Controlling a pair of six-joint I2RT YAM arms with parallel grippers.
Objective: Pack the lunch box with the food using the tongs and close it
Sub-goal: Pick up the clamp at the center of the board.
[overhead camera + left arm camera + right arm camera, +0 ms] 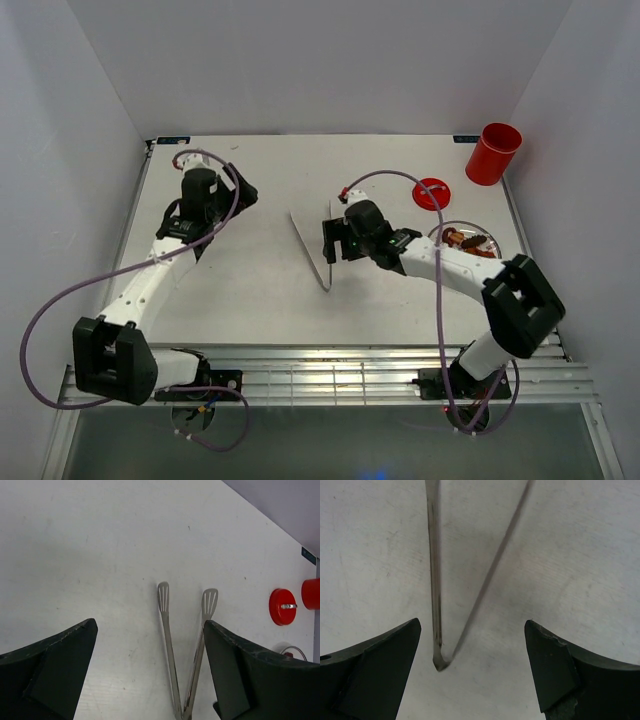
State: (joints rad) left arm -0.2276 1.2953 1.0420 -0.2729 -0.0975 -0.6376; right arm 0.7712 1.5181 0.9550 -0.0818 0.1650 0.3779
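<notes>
Tongs (pixel 434 580) lie flat mid-table (pixel 250 300), long axis running away from the arm bases, joined end nearest them. Right gripper (pixel 472 625) — jaws wide, empty — hovers above the tongs' middle. Left gripper (pixel 150 624) — likewise spread, holding nothing — sits farther off.

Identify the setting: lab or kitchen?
Probably a lab test cell, not a kitchen: plain white walls box in a white table, robot arms are bolted at its near-edge rail, and the props are tongs, a red lunch box and a plate.
</notes>
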